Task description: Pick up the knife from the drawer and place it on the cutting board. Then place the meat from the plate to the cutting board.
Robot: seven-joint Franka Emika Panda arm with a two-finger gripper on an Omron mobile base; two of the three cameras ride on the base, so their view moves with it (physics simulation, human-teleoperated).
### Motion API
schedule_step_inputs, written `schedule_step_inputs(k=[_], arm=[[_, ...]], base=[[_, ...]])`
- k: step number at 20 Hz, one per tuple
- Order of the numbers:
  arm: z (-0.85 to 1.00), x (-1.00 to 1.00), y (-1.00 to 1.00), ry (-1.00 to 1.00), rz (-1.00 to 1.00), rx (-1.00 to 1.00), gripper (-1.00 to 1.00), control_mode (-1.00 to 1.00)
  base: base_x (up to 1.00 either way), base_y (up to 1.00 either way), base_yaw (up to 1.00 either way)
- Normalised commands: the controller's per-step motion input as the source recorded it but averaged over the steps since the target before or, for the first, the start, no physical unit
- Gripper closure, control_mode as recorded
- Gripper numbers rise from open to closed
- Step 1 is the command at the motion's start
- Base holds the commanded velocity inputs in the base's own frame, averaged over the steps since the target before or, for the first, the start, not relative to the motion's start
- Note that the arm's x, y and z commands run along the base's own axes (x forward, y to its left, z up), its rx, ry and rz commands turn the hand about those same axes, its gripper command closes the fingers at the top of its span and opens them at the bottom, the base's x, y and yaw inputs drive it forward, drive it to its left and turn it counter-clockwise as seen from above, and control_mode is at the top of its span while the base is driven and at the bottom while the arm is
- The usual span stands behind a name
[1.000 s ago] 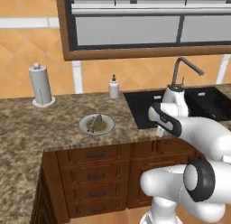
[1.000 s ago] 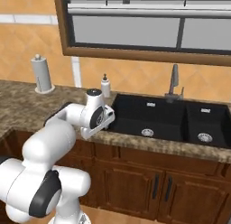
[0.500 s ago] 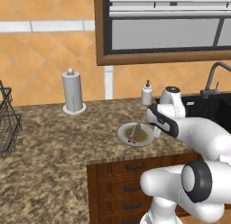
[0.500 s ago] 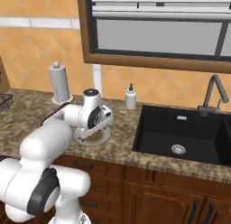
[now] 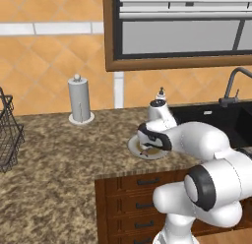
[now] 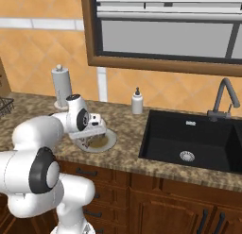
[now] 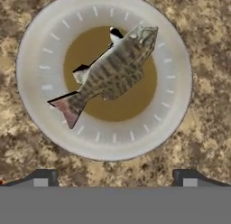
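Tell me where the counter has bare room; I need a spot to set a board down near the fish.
Bare granite counter lies between the wire basket, the paper towel roll and the plate. It is tighter around the plate, soap bottle and sink.

- The fish (image 7: 108,74) lay on the plate (image 7: 173,51), on the counter (image 5: 59,164).
- The sink (image 6: 189,138) sat right of the plate.
- The paper towel roll (image 6: 61,87) and soap bottle (image 6: 137,101) stood behind it, by the wall.
- A wire basket (image 5: 9,135) stood far left.
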Motion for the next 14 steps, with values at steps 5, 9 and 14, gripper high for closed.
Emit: schedule_step_inputs(k=[5,9,14], arm=[[-0.2,0.12,0.09,0.0,-0.68,0.11,-1.0,-1.0],[-0.21,0.27,0.18,0.0,-0.57,0.08,-1.0,-1.0],[-0.14,0.4,0.06,0.0,-0.41,0.05,-1.0,-1.0]], base=[[0.0,0.0,0.0],[0.0,0.0,0.0],[0.0,0.0,0.0]])
